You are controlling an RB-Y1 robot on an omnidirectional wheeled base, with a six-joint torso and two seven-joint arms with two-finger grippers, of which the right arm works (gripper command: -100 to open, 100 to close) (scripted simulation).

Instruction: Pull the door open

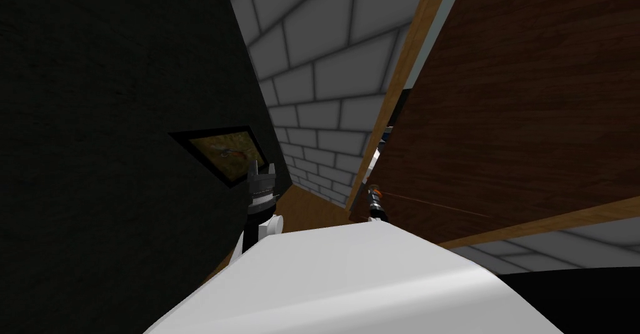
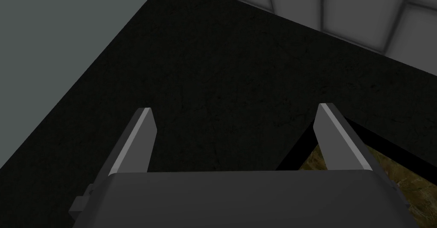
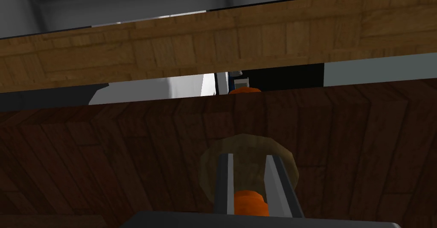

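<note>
A dark brown wooden door (image 1: 531, 99) stands ajar on my right, swung away from its lighter wood frame (image 1: 406, 67). In the right wrist view the door's face (image 3: 106, 161) carries a round brass plate (image 3: 252, 153) with an orange knob (image 3: 249, 202). My right gripper (image 3: 249, 161) is shut on that orange knob, its fingers pressing both sides. A gap shows between the door's edge and the frame (image 3: 170, 50). In the head view the right gripper (image 1: 375, 200) sits at the door's near edge. My left gripper (image 2: 234, 114) stands open, held up at my left (image 1: 262, 180) before a dark wall.
A dark wall (image 1: 112, 130) with a framed picture (image 1: 228, 152) stands close on my left. A grey block wall (image 1: 325, 86) rises ahead, with a strip of wooden floor (image 1: 306, 208) at its foot. Through the door's gap show a white surface (image 3: 162, 89) and a black area (image 3: 290, 74).
</note>
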